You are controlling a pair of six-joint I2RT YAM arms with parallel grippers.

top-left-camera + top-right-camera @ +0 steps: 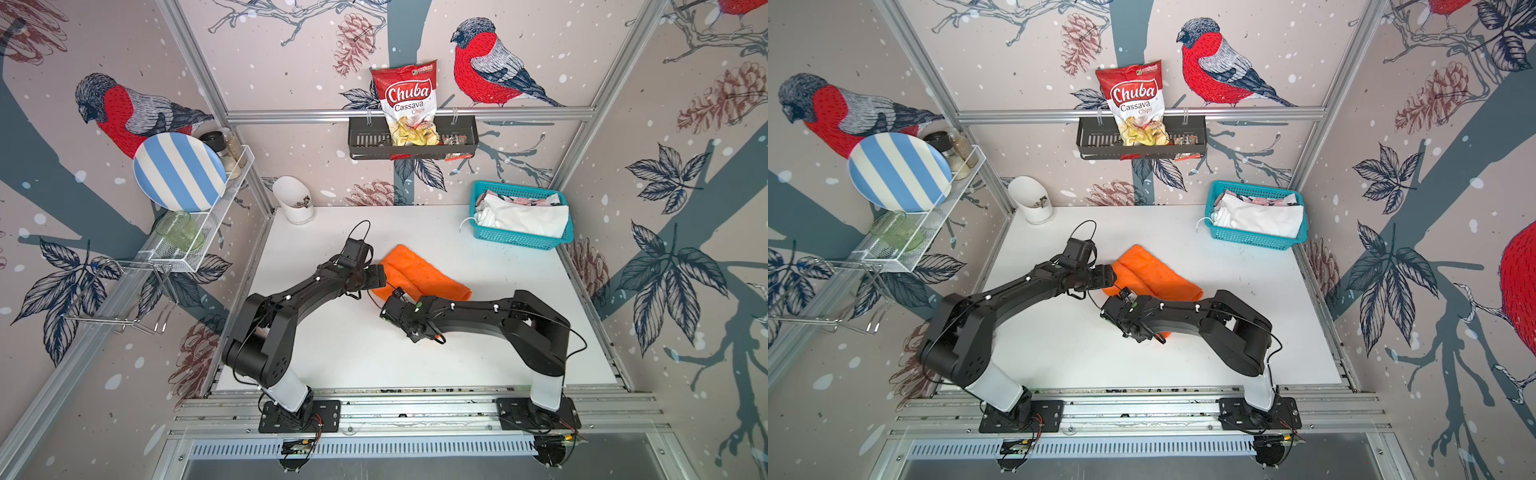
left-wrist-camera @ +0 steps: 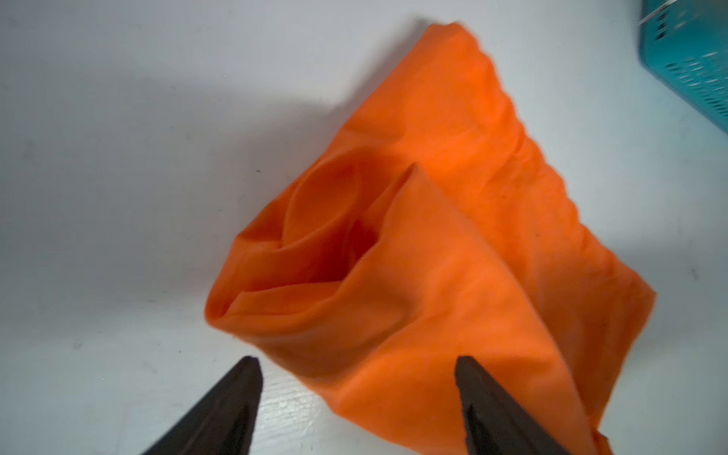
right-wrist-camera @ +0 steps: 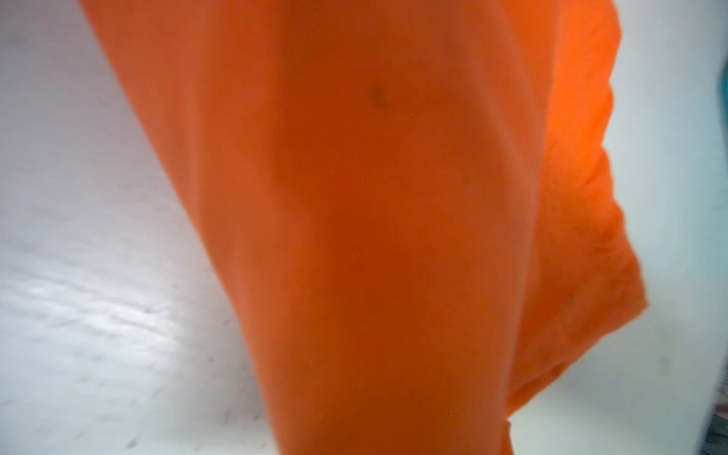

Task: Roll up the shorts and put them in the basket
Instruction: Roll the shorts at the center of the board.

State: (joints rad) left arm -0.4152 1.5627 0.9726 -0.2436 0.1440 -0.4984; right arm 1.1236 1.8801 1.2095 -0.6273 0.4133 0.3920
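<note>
Standing wide open, the left gripper [image 2: 357, 362] has its two dark, wedge-shaped fingers [image 2: 236, 398] spread with nothing between them, poised just at the near end of the orange shorts [image 1: 419, 272]. That end is loosely curled, the soft matte cloth folding in on itself around a hollow like a slack tube. The shorts lie as a long folded band, slanting across the middle of the smooth white table [image 1: 332, 353], one long edge crinkled with gathers. The right gripper [image 1: 398, 296] sits at the band's other long edge; from its own wrist view the orange fabric fills almost everything, blurred and close, and its fingers are clamped on cloth. At the far right corner a teal slotted plastic basket [image 1: 515, 241] holds the white shorts [image 1: 523, 218], rumpled on top, with the pink printed shorts [image 1: 519, 200] tucked behind them.
</note>
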